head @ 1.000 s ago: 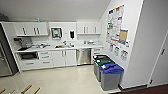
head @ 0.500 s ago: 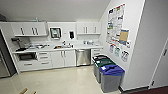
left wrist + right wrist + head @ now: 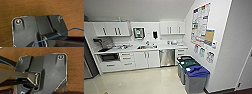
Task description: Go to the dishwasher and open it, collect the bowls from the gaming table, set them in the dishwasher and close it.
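The dishwasher (image 3: pixel 167 57) is a stainless-steel front under the white counter (image 3: pixel 159 47), to the right of the sink cabinet doors, and its door is shut. It stands across the pale floor (image 3: pixel 139 81) from me, at the far wall of a small kitchen. The bowls and the gaming table are out of view. In both wrist views, a brown wood-look surface (image 3: pixel 37 7) (image 3: pixel 77 72) lies behind the robot's own dark plate.
Three waste bins line the right wall: a blue-lidded one (image 3: pixel 196 71) nearest, a green-lidded one (image 3: pixel 189 63), and a dark one (image 3: pixel 184 58) close to the dishwasher. Posters (image 3: pixel 201 25) hang above them. A dark appliance (image 3: pixel 87 65) stands at the far left.
The whole head picture has shifted very slightly, so the camera has moved a little. Nothing in the kitchen has moved.
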`<state>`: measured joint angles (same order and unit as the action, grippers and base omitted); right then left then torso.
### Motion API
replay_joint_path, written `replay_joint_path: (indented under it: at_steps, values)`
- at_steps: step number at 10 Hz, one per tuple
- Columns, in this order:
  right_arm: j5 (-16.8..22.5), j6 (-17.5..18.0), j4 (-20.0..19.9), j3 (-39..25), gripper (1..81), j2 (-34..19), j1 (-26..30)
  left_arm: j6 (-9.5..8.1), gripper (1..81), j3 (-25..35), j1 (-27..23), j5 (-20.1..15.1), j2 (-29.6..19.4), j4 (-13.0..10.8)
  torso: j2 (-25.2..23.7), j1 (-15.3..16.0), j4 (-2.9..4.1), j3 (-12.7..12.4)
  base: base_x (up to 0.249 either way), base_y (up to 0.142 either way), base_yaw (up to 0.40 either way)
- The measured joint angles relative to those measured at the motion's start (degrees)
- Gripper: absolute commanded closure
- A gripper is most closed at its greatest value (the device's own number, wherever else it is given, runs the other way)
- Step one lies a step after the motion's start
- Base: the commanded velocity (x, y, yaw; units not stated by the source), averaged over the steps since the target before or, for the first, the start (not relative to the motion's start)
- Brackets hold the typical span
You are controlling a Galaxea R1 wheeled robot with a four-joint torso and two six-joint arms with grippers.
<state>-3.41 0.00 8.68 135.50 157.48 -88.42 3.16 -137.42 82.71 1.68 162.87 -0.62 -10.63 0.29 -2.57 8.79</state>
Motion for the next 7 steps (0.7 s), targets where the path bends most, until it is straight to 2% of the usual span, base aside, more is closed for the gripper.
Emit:
replay_joint_path:
  at_steps: [7]
  values:
    - [0.02, 0.0, 0.0, 0.04, 1.0, 0.02, 0.0, 0.0, 1.0, 0.0, 0.0, 0.02, -0.16, 0.0, -0.02, 0.0, 0.0, 0.0, 0.113, 0.0, 0.0]
